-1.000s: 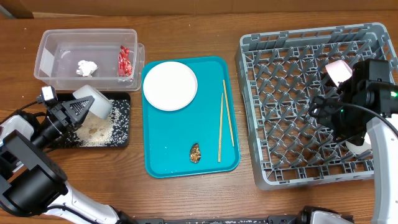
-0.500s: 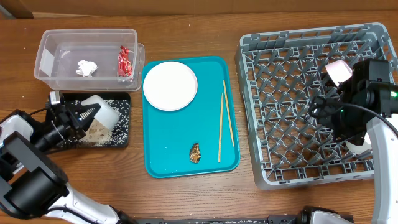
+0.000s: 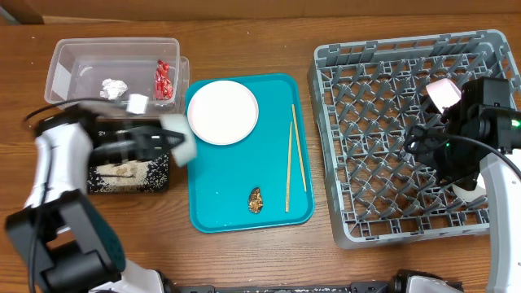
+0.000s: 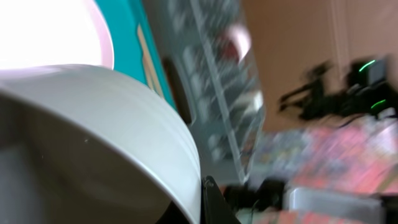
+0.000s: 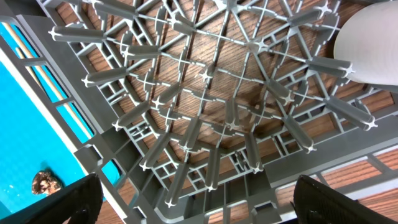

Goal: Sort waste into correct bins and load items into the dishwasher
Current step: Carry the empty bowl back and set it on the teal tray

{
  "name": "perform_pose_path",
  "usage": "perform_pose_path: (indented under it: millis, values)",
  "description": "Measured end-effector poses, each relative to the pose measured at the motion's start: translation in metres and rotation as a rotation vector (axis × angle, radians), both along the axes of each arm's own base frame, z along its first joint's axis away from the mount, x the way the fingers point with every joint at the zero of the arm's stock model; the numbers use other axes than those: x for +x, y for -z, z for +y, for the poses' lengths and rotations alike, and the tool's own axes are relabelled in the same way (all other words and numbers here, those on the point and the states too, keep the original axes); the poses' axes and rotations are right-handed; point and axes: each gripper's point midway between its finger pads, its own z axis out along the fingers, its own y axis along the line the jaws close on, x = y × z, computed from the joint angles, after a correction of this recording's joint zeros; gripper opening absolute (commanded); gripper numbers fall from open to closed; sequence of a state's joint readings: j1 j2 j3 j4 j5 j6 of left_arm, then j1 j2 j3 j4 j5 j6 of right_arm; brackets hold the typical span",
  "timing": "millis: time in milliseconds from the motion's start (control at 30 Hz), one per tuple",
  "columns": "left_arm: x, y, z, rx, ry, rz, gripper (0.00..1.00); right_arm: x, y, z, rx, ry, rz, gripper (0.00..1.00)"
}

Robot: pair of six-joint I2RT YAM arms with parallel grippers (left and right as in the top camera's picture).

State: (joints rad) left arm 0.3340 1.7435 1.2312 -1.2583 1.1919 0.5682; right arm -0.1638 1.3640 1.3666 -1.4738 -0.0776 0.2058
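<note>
My left gripper (image 3: pixel 167 140) is shut on the rim of a white bowl (image 3: pixel 182 142) and holds it, blurred, over the left edge of the teal tray (image 3: pixel 244 213). In the left wrist view the bowl (image 4: pixel 93 137) fills the lower left of the frame, with one finger (image 4: pixel 212 202) against its rim. Rice lies in the black tray (image 3: pixel 130 171). The clear tub (image 3: pixel 73 65) holds the red wrapper (image 3: pixel 163 79) and the tissue (image 3: pixel 114 87). The white plate (image 3: pixel 222 111), two chopsticks (image 3: pixel 293 155) and a brown scrap (image 3: pixel 256 199) lie on the teal tray. My right gripper (image 3: pixel 431 150) hangs open and empty (image 5: pixel 199 208) over the grey rack (image 3: pixel 366 89).
A pale pink cup (image 3: pixel 442 91) stands in the rack at the right. A white bowl (image 5: pixel 373 43) shows in the rack in the right wrist view. That view also shows the teal tray's edge (image 5: pixel 25 130) and the scrap (image 5: pixel 46 182).
My left arm has carried the bowl away from over the black tray and swung it right toward the teal tray. Rice stays in the black tray. The right arm has not moved.
</note>
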Motion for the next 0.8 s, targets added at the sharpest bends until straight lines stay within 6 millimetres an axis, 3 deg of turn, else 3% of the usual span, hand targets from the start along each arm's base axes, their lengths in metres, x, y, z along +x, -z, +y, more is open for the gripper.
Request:
perform_pose_path:
  millis: [133,300,600,667,733,800]
  values:
    - [-0.006,0.043,-0.043,0.264,0.140,0.117,0.04,0.000,0.000,0.000,0.000,0.000,0.000,1.00]
    - [-0.009,0.075,-0.075,0.524,0.195,0.162,0.04,0.000,0.000,0.000,0.000,0.001,0.000,1.00]
    - [-0.009,0.094,-0.132,0.780,0.201,0.069,0.08,0.000,0.000,0.000,0.000,0.000,0.000,1.00]
    - [-0.009,0.096,-0.140,0.809,0.199,0.048,0.20,0.000,0.000,0.000,0.000,0.001,0.000,1.00]
    - [-0.009,0.096,-0.146,0.831,0.193,0.030,0.40,0.000,0.000,0.000,0.000,0.001,0.000,1.00]
    - [-0.009,0.097,-0.149,0.844,0.190,0.016,0.50,0.000,0.000,0.000,0.000,0.000,0.001,1.00]
